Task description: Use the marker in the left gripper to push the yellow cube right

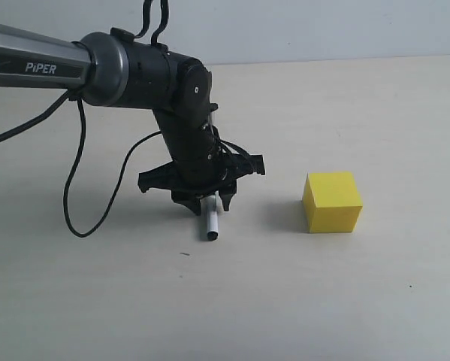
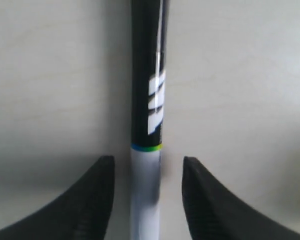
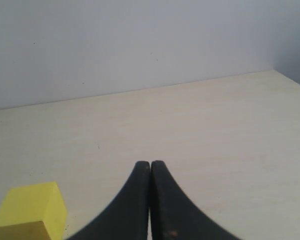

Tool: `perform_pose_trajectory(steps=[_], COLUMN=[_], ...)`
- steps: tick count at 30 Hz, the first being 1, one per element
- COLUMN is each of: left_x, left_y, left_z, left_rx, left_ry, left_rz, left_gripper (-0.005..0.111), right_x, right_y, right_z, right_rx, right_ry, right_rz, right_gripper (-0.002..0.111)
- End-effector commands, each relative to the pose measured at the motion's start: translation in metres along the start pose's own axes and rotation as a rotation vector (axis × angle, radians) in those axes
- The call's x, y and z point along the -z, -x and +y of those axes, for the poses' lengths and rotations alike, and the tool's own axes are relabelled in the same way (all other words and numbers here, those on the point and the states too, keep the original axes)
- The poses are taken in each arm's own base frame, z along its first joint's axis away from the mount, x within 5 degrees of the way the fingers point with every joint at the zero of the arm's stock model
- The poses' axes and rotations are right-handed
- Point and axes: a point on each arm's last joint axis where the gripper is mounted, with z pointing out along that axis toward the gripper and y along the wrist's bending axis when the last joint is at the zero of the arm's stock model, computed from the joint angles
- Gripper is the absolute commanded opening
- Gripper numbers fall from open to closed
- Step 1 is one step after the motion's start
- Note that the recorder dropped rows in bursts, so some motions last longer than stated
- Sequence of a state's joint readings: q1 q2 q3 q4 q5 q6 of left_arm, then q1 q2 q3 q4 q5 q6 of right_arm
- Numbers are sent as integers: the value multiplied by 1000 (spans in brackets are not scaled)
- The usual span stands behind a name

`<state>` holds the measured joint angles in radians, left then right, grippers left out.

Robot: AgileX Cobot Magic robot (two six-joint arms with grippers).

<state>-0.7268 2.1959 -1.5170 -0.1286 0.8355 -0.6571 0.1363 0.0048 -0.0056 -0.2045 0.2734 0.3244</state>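
Note:
The marker (image 1: 210, 224) shows its white barrel end sticking out below my left gripper (image 1: 207, 201), which hangs low over the table. In the left wrist view the marker (image 2: 147, 100) runs between the two black fingers (image 2: 97, 200). A gap shows on each side of it, so my left gripper (image 2: 147, 160) is open around it, not clamped. The yellow cube (image 1: 332, 201) sits on the table to the right of the marker, well apart from it. My right gripper (image 3: 150, 163) is shut on nothing, with the yellow cube (image 3: 29, 210) off to one side.
A loose black cable (image 1: 74, 203) from the left arm loops down onto the pale table (image 1: 232, 301) left of the gripper. A plain wall (image 3: 139, 45) bounds the table's far edge.

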Motion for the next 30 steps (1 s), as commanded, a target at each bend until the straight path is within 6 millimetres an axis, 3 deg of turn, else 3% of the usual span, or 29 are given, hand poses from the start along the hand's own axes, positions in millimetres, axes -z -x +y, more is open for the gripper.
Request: perform_pose_trajectory(steps=[1,9,17,19,23,30], left_x=[2,13,69,82,103,132], left_y=[1,1,0,-5,-15,-24], left_z=[-2,-4,-9,-10,-9,-1], left_rx=[2,-54,-228,-300,-400,-457], left_ry=[-8,-32,-118,-144,-171,-224], left_rz=[-7,-23,-105,-94,-55,-208], left_gripper=[52,53,52,43,-1,0], right_x=[0,0,0,0,0,0], right_y=[-1,-1,-1,-1,-1,-1], right_z=[0,0,0,0,0,0], right_rx=[15,15,15,15,13,13], right_ry=[-3,-3,-3,-3,-3,-3], right_rz=[-6,-6,-6,-6,-6,-6], right_gripper=[0,0,0,0,0,0])
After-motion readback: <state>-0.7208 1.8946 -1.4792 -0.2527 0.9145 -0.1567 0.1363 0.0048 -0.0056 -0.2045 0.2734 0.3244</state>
